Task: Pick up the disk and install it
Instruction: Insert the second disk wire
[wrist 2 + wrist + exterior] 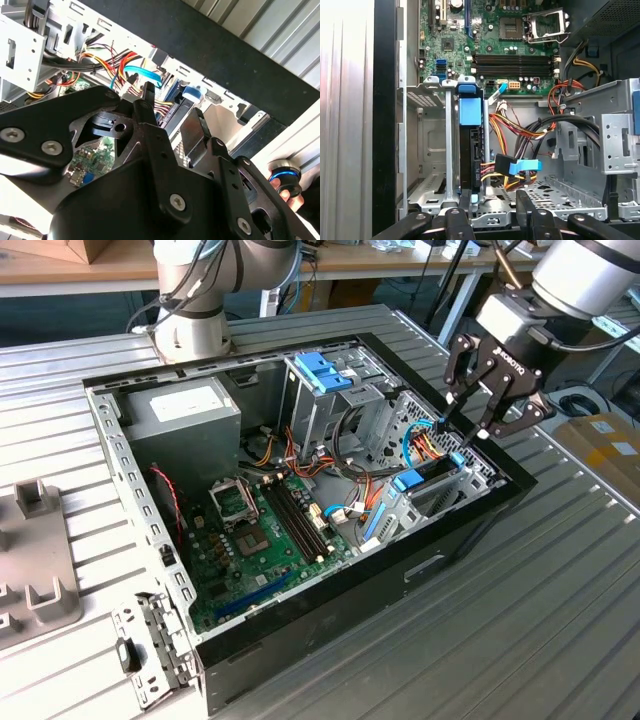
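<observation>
Two fingers of my gripper (468,432) stand apart, holding nothing, directly over the disk (471,150). The disk sits on edge in the drive bay (427,150) at the case (440,550) corner, blue bracket up. I judge install nearly done; next move calls for checking it is seated.

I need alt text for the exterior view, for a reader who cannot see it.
A robot arm's black pincer hangs open above the drive cage at the exterior view's right of an open computer case, just over the disk seated upright there with its blue bracket. The motherboard and a grey power supply lie exposed inside.
</observation>
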Controlling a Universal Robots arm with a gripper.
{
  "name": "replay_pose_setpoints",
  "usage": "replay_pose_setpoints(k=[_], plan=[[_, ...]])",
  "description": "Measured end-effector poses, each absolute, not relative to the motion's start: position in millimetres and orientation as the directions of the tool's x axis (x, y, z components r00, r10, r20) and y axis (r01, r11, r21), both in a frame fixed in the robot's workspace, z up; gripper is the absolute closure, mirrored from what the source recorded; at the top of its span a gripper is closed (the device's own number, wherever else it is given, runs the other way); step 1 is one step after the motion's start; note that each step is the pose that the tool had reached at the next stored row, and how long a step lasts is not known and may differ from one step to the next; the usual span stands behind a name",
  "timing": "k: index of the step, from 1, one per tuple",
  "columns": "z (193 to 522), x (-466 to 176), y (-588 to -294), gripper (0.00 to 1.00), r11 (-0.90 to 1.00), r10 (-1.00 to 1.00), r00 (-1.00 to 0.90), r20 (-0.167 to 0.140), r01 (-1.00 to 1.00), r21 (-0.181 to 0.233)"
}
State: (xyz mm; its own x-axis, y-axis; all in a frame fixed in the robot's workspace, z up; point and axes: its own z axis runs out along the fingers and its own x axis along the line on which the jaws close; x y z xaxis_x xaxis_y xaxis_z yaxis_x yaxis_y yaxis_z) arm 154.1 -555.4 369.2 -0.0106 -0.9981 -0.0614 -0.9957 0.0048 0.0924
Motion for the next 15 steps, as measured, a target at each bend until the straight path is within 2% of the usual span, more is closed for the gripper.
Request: replay_pose_setpoints(k=[15], plan=[[375.0,146.8,-554.0,0.52,0.005,-0.998,-0.01,-0.06,-0.996,0.086]])
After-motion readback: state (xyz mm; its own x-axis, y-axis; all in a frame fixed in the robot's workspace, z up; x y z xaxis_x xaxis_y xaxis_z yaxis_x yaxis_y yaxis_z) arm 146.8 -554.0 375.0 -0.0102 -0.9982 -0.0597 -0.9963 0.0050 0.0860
